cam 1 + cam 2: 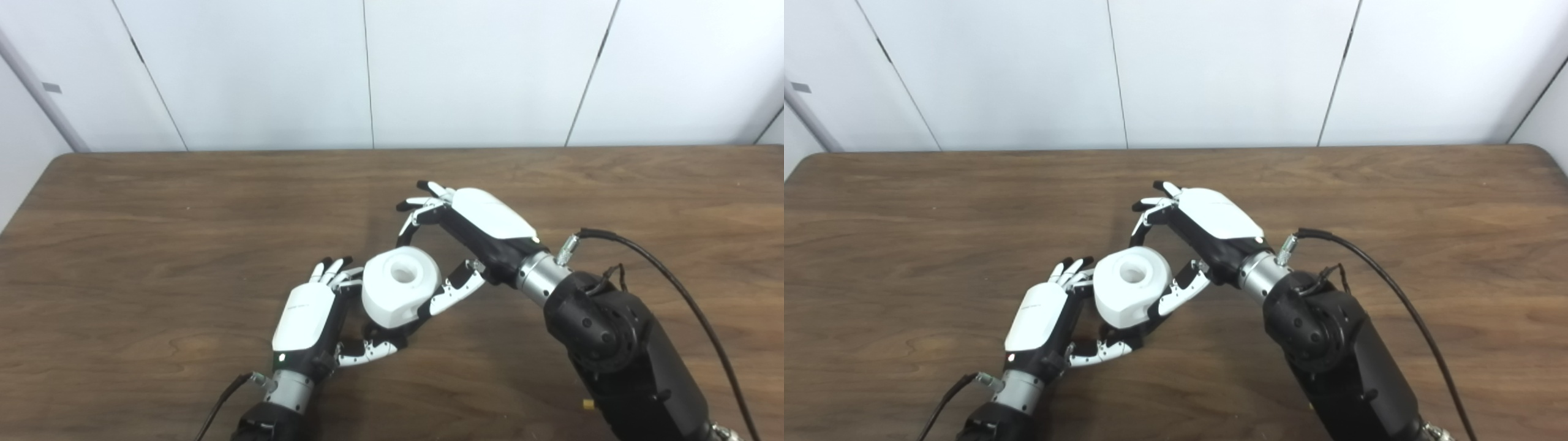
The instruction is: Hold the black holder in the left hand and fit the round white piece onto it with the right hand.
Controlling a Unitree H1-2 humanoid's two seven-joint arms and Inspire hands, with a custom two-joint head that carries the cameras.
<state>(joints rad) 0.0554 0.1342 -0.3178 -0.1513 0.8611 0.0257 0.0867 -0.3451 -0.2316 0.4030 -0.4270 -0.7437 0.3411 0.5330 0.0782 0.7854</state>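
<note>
The white piece [401,293] sits above the desk [153,245], clamped between the right robot hand [456,245] and the left robot hand [318,318]. The black holder [392,335] is apparently gripped beneath it. Press straight down, keeping the holder steady.

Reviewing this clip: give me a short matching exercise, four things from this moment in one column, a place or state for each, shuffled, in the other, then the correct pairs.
Things:
1. round white piece
2. left hand
3. right hand
4. table

Places or states:
A. brown wood grain, under both arms
B. has a round hole in its top face, sits between the two hands
C. comes in from the lower left, fingers curled round the white piece from the left
D. white back plate facing up, thumb against the white piece's right side

Pairs: 1-B, 2-C, 3-D, 4-A
</note>
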